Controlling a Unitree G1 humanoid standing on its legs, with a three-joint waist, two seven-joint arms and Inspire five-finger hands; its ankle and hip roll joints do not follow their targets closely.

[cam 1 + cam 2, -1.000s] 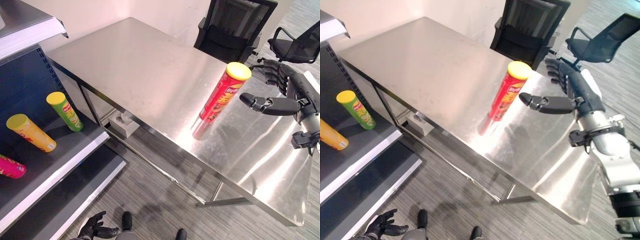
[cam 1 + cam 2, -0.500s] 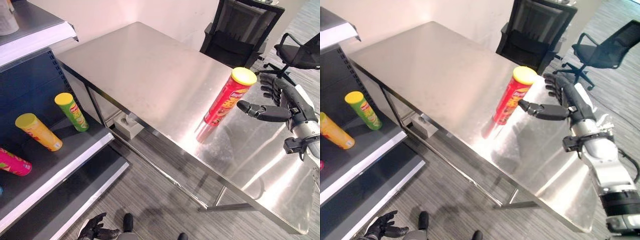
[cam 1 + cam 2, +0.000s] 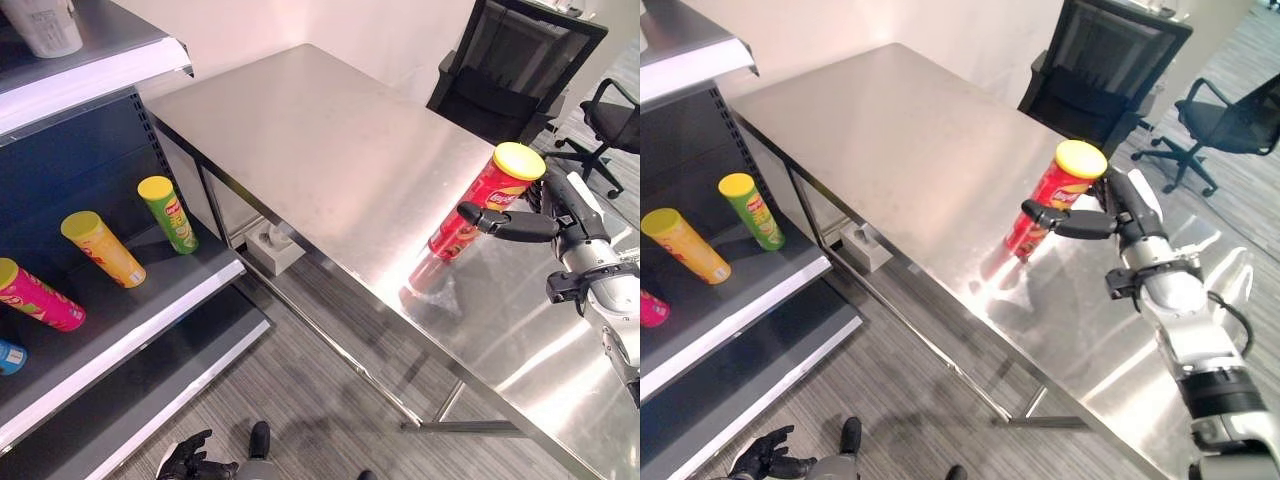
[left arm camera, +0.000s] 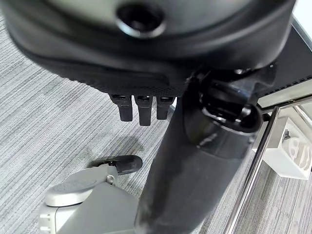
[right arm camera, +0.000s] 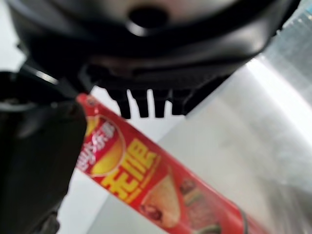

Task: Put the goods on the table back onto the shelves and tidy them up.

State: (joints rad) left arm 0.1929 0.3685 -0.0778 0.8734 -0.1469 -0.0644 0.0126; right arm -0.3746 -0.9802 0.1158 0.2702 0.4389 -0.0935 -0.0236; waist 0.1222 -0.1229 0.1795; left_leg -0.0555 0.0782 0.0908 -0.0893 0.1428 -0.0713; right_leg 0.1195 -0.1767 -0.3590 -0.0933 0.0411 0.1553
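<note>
The red can (image 3: 484, 203) stands upright on the worktop (image 3: 330, 160). The right hand (image 3: 1110, 213) brackets the can, thumb in front and straight fingers behind. The left hand (image 3: 190, 462) hangs relaxed near the floor below the worktop.

A steel bench (image 3: 330, 150) on thin metal legs stands at an angle across the room, its top shining with reflected light toward the near right end. The floor (image 3: 320, 400) is grey carpet with a fine striped weave. A plain pale wall (image 3: 330, 30) runs behind the bench. Two black office chairs sit at the far side: a high-backed one (image 3: 510, 70) pushed up to the bench, and a second chair (image 3: 610, 110) on a wheeled base further right. A small white box (image 3: 272, 245) rests on the floor beneath the bench.
</note>
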